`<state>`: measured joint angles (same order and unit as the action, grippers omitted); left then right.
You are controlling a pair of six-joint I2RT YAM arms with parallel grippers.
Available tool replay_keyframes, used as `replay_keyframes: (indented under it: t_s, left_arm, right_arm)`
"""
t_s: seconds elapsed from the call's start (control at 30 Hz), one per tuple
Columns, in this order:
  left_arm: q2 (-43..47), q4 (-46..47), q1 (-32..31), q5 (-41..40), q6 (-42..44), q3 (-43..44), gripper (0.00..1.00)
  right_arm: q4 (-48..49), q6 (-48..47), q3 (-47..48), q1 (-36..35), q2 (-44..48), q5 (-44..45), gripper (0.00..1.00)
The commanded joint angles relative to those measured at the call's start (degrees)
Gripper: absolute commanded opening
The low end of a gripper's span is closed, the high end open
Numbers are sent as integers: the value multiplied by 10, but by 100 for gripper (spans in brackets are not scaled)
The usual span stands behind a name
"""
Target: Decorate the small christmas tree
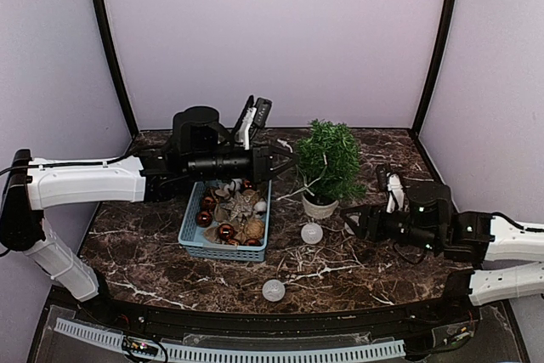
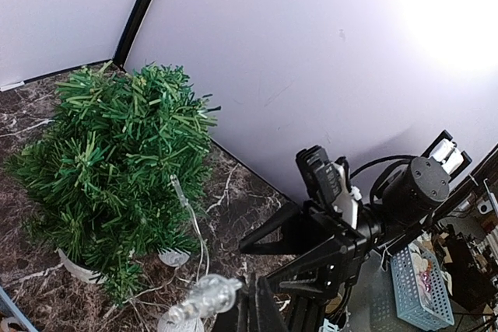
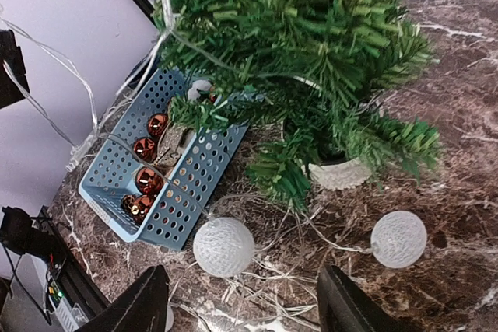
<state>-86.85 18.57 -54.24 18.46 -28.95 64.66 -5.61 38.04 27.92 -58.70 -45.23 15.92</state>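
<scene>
The small christmas tree (image 1: 330, 159) stands in its white pot (image 1: 320, 207) right of centre; it also shows in the left wrist view (image 2: 117, 169) and the right wrist view (image 3: 311, 52). A string of lights with white balls (image 1: 312, 233) trails from the tree's foot. My left gripper (image 1: 287, 161) is beside the tree's left side, above the basket, shut on the string's clear wire next to a clear bulb (image 2: 204, 297). My right gripper (image 1: 353, 221) is open, above the table right of the pot, with a white ball (image 3: 223, 246) just ahead between its fingers (image 3: 144, 305).
A blue basket (image 1: 192, 225) left of the tree holds red baubles (image 3: 148, 179) and pine cones. Another white ball (image 1: 273, 290) lies near the front edge, and one (image 3: 398, 239) lies right of the pot. Loose wire lies tangled on the marble around the pot.
</scene>
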Motion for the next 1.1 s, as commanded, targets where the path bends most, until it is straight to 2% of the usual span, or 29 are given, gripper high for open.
replay_keyframes:
  t_s: [0.0,0.2,0.5,0.83,0.9,1.07]
  left_arm:
    - [28,-5,-2,23,5,6,0]
    - [28,-8,-2,36,7,12,0]
    - [27,-13,-2,36,6,18,0]
    - [24,-16,-2,41,6,27,0]
    - [25,-19,-2,42,6,27,0]
    - [34,-27,-2,37,9,23,0]
  right_arm:
    - [161,-21,-33,-5,-35,-69,66]
    - [260,-41,-26,-18,-140,-77,59]
    - [362,-83,3,-43,-260,-5,51]
    - [425,-91,43,-45,-375,-11,43]
    - [426,-88,55,-45,-392,-4,37]
    - [424,-83,75,-43,-414,23,7]
